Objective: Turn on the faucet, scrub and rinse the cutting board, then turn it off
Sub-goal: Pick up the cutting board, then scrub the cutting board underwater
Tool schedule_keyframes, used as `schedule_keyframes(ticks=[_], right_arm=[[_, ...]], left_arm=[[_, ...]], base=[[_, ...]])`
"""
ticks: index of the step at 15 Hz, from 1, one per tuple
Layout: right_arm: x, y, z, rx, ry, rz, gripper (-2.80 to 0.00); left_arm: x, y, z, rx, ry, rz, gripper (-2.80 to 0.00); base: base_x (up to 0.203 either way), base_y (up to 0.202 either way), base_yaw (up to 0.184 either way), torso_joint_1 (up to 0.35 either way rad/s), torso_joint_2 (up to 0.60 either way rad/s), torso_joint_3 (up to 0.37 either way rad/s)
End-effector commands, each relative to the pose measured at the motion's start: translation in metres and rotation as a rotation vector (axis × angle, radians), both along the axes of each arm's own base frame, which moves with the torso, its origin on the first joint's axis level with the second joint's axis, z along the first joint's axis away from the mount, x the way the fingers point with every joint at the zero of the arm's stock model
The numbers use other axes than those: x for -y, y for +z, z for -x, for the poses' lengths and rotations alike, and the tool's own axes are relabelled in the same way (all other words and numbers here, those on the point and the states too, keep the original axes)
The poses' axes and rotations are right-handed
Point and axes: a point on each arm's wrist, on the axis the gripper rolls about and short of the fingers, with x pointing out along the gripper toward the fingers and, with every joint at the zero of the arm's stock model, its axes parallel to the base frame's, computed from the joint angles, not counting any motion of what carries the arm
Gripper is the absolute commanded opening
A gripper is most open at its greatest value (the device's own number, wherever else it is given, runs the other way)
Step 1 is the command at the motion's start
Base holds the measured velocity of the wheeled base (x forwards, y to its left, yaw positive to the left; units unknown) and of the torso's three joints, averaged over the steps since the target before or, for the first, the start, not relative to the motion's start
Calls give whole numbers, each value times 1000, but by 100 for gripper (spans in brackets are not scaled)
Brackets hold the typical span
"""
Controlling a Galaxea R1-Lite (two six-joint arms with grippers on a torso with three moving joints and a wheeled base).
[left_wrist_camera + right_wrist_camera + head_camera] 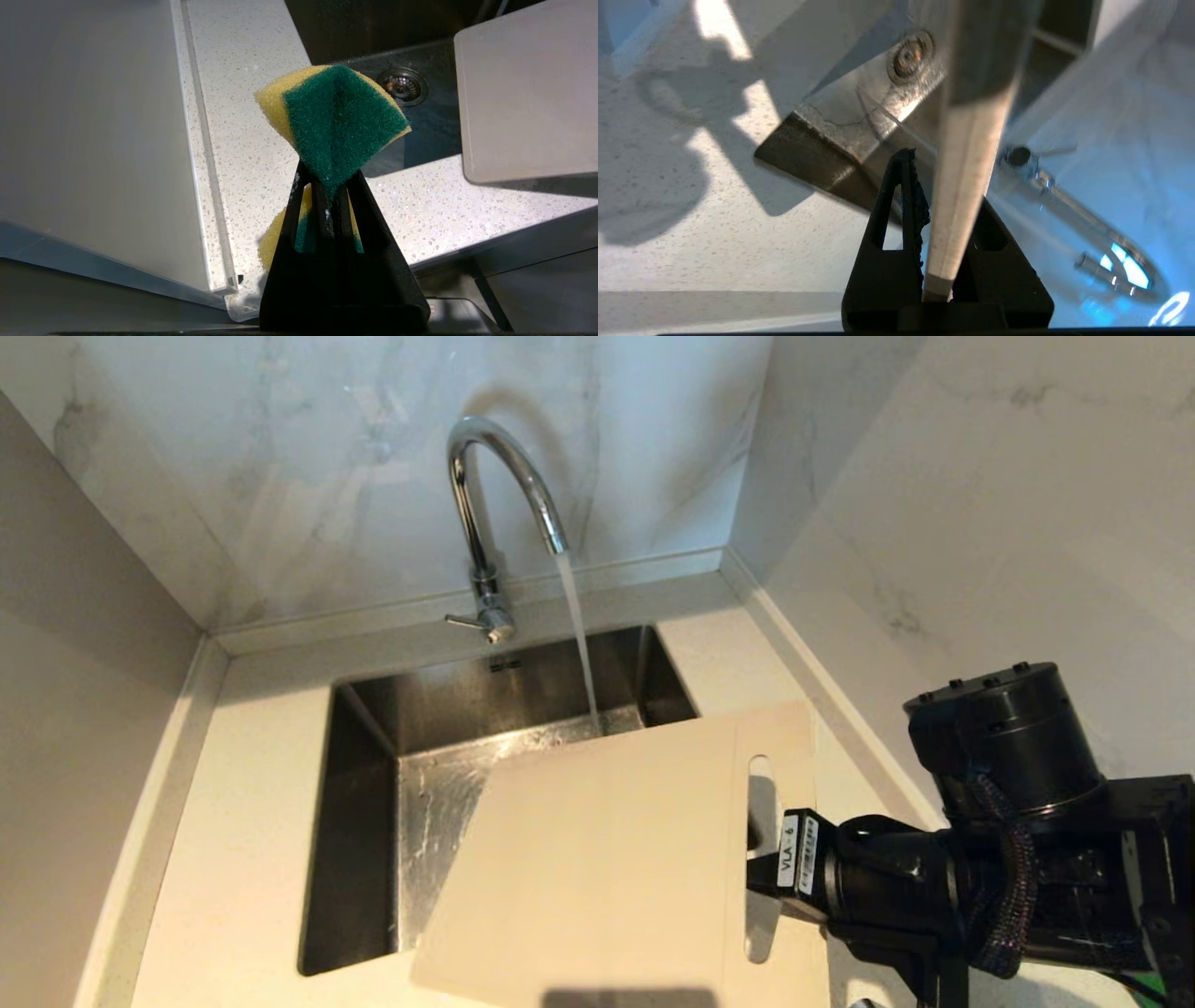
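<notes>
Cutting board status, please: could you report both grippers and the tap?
Right gripper clamps cutting board over sink. Left gripper pinches sponge. Faucet running; stream misses board.

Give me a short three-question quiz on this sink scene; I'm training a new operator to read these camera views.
1. True or false: water is running from the faucet.
2. What does the left gripper hold?
A) brush
B) sponge
C) cloth
3. Which gripper holds the cutting board, and at which end?

Key:
1. True; the stream falls into the sink.
2. B.
3. The right gripper, at the handle-slot end.
</notes>
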Motion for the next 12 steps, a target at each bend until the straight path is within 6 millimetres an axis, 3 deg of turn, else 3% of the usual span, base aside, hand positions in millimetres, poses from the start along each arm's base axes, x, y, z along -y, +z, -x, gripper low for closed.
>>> schedule_keyframes(ticks=[1,6,12], right_arm=[[0,5,-4,44,30,32,-280],[16,26,-22,113,31,99,-280],[13,46,-50,200,83,89,-280]], left_arm=[[0,-1,0,-3,1,0,-280],[0,-1,0,-3,1,0,-280],[0,-1,0,-3,1,0,-280]], base=[[0,0,0,0,0,0],[0,0,0,0,0,0],[0,0,0,0,0,0]])
